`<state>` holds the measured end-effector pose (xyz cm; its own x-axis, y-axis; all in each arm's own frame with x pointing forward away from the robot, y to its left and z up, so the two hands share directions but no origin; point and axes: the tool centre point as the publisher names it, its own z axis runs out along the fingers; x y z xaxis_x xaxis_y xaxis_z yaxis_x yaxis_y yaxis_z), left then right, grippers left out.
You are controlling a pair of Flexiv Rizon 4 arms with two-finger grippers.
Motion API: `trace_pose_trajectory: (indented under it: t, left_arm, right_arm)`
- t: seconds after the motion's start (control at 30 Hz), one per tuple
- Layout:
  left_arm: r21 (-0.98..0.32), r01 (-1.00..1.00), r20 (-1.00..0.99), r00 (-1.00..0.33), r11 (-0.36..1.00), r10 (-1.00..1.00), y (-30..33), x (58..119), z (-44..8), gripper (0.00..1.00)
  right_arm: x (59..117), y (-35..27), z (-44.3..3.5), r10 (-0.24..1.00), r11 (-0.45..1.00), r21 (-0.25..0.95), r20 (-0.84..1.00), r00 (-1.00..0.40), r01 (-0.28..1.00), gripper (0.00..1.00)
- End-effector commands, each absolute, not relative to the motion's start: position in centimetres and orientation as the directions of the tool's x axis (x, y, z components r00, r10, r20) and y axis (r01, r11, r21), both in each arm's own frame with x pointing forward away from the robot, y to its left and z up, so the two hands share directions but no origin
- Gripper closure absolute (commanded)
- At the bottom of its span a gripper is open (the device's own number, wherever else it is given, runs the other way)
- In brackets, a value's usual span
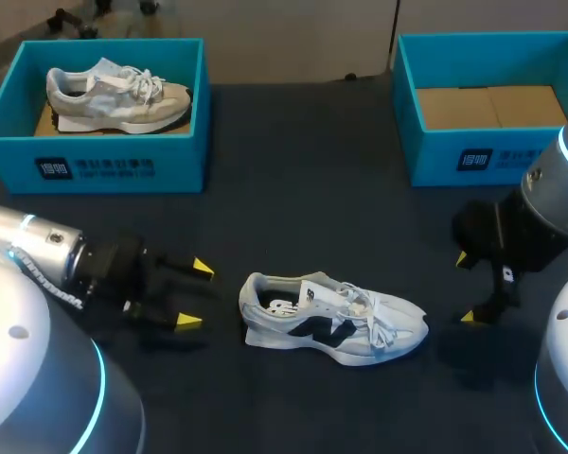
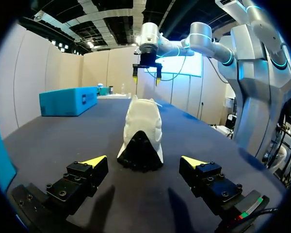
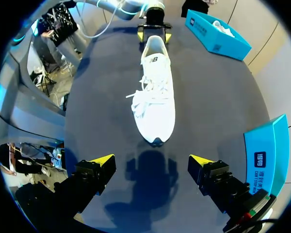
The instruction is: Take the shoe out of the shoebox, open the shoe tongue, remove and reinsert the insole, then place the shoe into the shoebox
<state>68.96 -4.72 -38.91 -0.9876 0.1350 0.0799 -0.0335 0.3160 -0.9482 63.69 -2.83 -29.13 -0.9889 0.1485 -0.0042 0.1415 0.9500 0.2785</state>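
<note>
Both jaws released, the shoe (image 1: 331,322) lying between them.
The left gripper (image 1: 196,294) gapes just off the shoe's heel, touching nothing; the right gripper (image 1: 465,288) stands spread near its toe. A blue shoebox (image 1: 492,156) sits well beyond the toe.

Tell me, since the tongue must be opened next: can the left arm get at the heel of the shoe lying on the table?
Probably yes. The left gripper is open and faces the heel of the shoe, with only bare table between them; nothing blocks the way.
</note>
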Motion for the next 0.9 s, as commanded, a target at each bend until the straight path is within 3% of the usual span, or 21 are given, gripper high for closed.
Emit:
trace_pose_trajectory:
  t: [0.03,0.9]
  left_arm:
    - [-0.95,-0.033,0.08,-0.987,0.31,0.14,-5.4,69.1,-39.6,0.0]
    - [-0.963,-0.105,0.137,-0.984,0.248,0.115,-5.6,69.1,-40.8,0.0]
  right_arm:
    - [63.6,-2.8,-29.3,0.149,0.95,0.277,-0.006,-0.989,0.142,0.0]
    - [63.6,-2.8,-29.3,0.149,0.95,0.277,-0.006,-0.989,0.142,0.0]
